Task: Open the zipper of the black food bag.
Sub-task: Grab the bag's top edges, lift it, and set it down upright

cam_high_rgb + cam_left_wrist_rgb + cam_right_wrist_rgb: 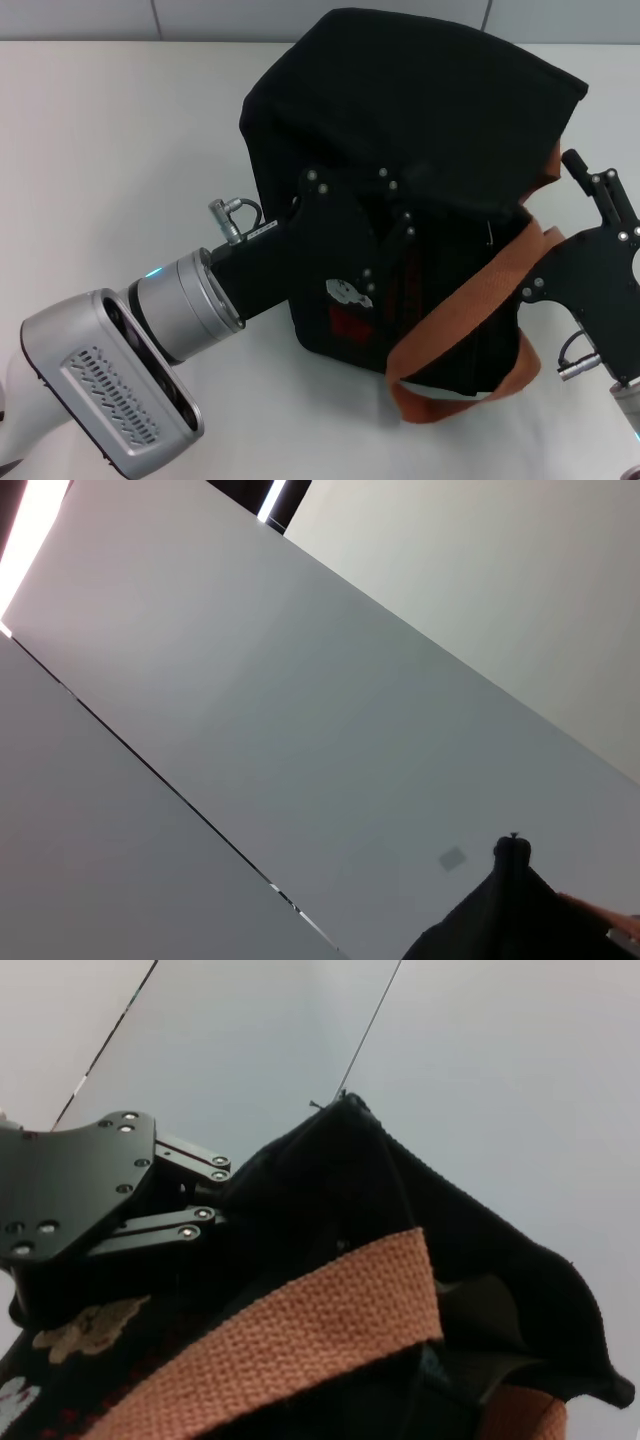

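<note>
Black food bag [400, 140] at centre to upper right of head view, lying tipped on white bench [110, 150]. Orange webbing handle [470, 300] loops across lower right of bag. Left gripper [385, 235] at frame centre, pressed against bag's side by bear patch [348, 293]; jaws nearly closed, most likely on bag's fabric. Right gripper [590, 180] at right edge, beside bag and handle; jaws open. Zipper not discernible.
</note>
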